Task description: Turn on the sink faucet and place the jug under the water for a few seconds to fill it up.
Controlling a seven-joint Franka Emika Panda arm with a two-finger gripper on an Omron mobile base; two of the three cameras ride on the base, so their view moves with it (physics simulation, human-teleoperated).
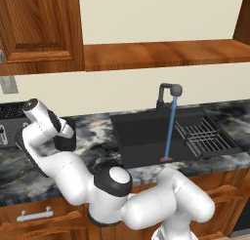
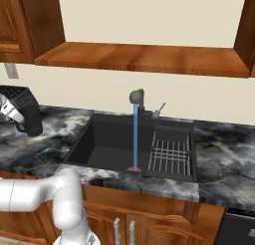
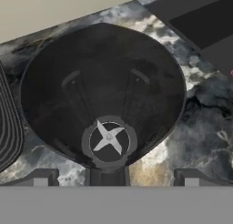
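Note:
The jug (image 3: 104,82) stands on the marble counter just left of the sink (image 1: 141,136), and the hand view looks down into its open mouth at a metal blade in the bottom. My gripper (image 3: 116,177) hovers right above it, open, one fingertip (image 3: 41,177) on each side of the jug's handle and nothing held. In the base views the jug (image 2: 32,119) is a black cylinder partly behind my hand. The sink faucet (image 1: 168,90) is on. A thin blue stream of water (image 1: 170,129) falls from its grey head into the basin, away from the jug.
A black slotted toaster (image 1: 10,114) sits at the far left, close behind the jug. A wire rack (image 1: 205,136) lies in the right side of the sink. A wooden shelf (image 2: 144,57) and cabinets hang above the counter.

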